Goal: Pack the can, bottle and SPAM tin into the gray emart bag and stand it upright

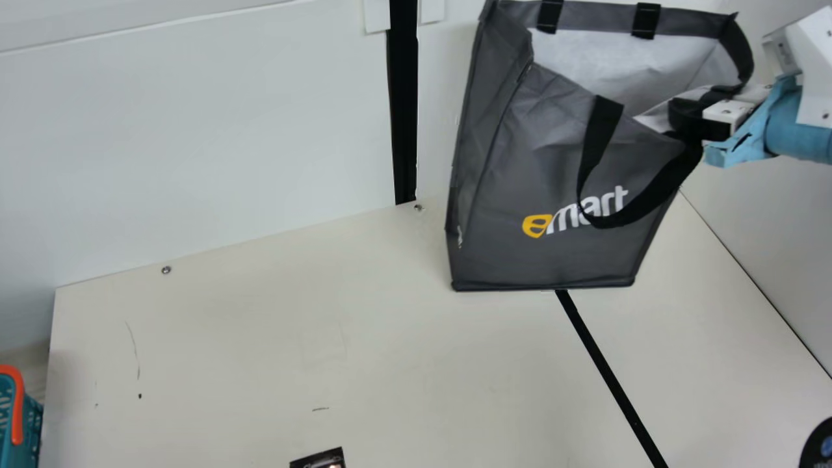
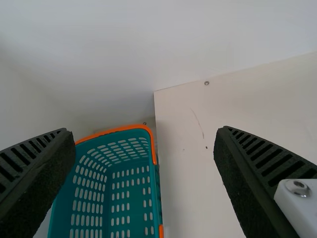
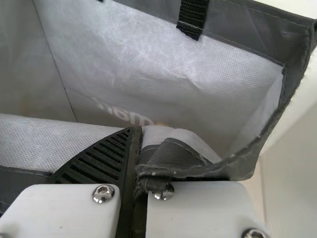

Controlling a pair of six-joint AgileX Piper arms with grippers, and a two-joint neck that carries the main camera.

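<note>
1. At the main view's two o'clock, the gray emart bag (image 1: pixel 494 247) is gaping, its fabric creasing, a black webbing handle looping down.
2. Near its three o'clock, the right gripper (image 1: pixel 688 122) is pinching the rim.
3. The left gripper (image 2: pixel 143 131) is standing open.
4. At eight o'clock, a perforated teal basket (image 1: pixel 31 422) is sitting.

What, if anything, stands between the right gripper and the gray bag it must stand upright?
Nothing visible does. The right gripper is closed on the upper edge of the gray bag, so no gap remains there for anything to block.
</note>
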